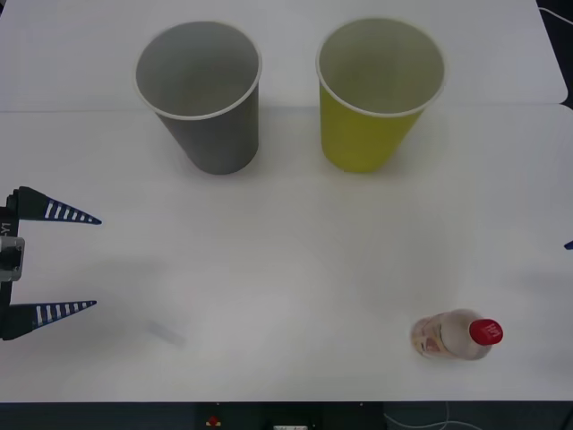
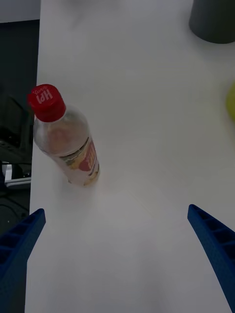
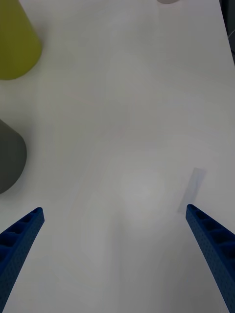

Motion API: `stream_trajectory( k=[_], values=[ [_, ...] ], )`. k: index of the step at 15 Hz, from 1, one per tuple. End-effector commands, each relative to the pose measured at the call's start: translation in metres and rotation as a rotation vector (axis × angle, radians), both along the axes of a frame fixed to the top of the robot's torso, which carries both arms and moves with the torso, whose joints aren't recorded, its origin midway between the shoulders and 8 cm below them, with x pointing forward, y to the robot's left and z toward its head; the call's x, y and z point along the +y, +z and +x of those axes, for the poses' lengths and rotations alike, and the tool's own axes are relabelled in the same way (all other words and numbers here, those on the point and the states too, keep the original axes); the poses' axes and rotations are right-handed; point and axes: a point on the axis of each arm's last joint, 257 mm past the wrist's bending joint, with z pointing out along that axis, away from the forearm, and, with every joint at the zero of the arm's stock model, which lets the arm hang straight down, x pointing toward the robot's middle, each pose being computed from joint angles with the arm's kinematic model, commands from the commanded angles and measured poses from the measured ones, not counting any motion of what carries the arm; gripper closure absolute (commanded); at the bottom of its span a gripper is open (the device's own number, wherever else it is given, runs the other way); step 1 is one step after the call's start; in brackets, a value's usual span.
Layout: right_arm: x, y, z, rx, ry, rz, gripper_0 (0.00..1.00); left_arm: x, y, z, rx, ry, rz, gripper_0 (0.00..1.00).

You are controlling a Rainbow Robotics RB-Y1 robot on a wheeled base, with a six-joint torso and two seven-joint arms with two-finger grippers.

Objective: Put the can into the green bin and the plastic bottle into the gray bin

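Note:
The gray bin (image 1: 199, 94) stands upright at the back left of the white table, and the green bin (image 1: 380, 90) stands upright to its right. Both look bare inside. The can is out of view. The plastic bottle (image 1: 457, 336), clear with a red cap, stands upright near the front right edge. My left gripper (image 1: 96, 262) is open at the table's left side, well in front of the gray bin (image 3: 10, 156) and the green bin (image 3: 14, 44). In the right wrist view my right gripper (image 2: 116, 210) is open, short of the bottle (image 2: 66, 142) and apart from it.
The table's front edge (image 1: 286, 400) runs close to the bottle, with dark floor and cables below it. A faint smudge (image 1: 166, 333) marks the table near the left gripper. A seam (image 1: 89, 110) crosses the table behind the bins.

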Motion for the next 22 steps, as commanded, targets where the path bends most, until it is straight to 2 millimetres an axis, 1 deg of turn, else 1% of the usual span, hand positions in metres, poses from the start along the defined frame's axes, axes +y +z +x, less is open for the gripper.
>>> stream_trajectory(
  k=[1,4,7,13,16,22],
  values=[
    [-0.012,-0.013,-0.011,0.013,0.030,0.024,0.00,0.000,0.000,0.000,0.000,0.000,0.000,0.00],
    [-0.012,-0.033,-0.018,0.022,0.035,0.097,0.00,0.000,0.000,0.000,0.000,0.000,0.000,0.00],
    [-0.009,-0.051,-0.020,-0.018,0.031,0.153,0.00,0.000,0.000,0.000,0.000,0.000,0.000,0.00],
    [0.009,-0.079,-0.023,-0.026,-0.019,0.257,0.00,0.000,0.000,0.000,0.000,0.000,0.000,0.00],
    [0.023,-0.092,-0.020,-0.040,-0.031,0.290,0.00,0.000,0.000,0.000,0.000,0.000,0.000,0.00],
    [0.060,-0.116,-0.005,-0.061,-0.037,0.339,0.00,0.000,0.000,0.000,0.000,0.000,0.000,0.00]
  ],
)
